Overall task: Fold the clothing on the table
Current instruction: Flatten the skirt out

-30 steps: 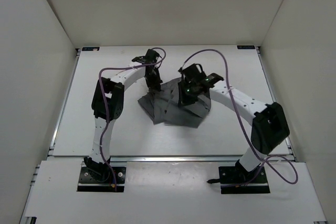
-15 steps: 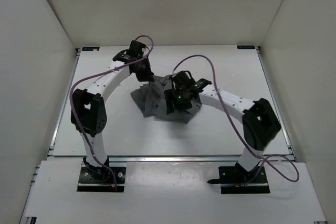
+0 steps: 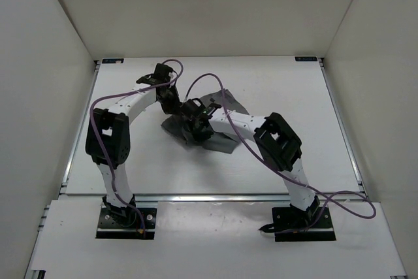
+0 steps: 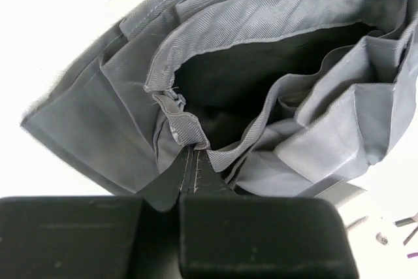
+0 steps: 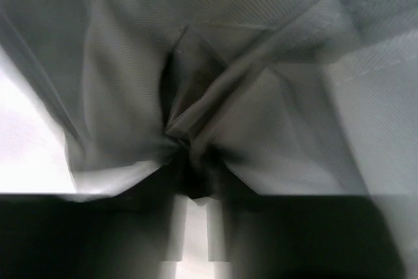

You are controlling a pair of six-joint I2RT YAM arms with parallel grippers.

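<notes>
Clothing point(image 3: 210, 140) sits bunched on the table point(image 3: 294, 96), just left of centre, about mid-depth. It is a grey pleated heap, not flat, with layers stacked and partly opened.

Left gripper point(image 3: 171, 104) is at the far-left edge of the heap. In the left wrist view the left gripper point(image 4: 191, 161) has its jaws together, clamped on a narrow hem strip of the clothing point(image 4: 261, 37). The fabric fans away from the pinch and a dark open pocket shows just past it.

Right gripper point(image 3: 194, 129) is on the left-centre of the heap, near the left one but not touching it. The right arm reaches in across the garment from the right. The right wrist view is blurred. The right gripper point(image 5: 191, 187) has the clothing point(image 5: 261, 96) puckering into a point at its jaws, with creases radiating out. That reads as a pinch taken on a gathered fold; how firm it is I cannot tell.

Key relation: both grips are on the left end, and the free bulk runs off to the robot's right. The long axis is roughly left-right. The left arm is nearer the far-left hem, and the right arm is nearer the middle.

Judgement: the step in hand is spreading or re-laying, not a clean fold yet. The next move likely needs the two pinches pulled apart along the long axis to flatten the pleats. The risk is dragging the whole heap rather than opening it.
</notes>
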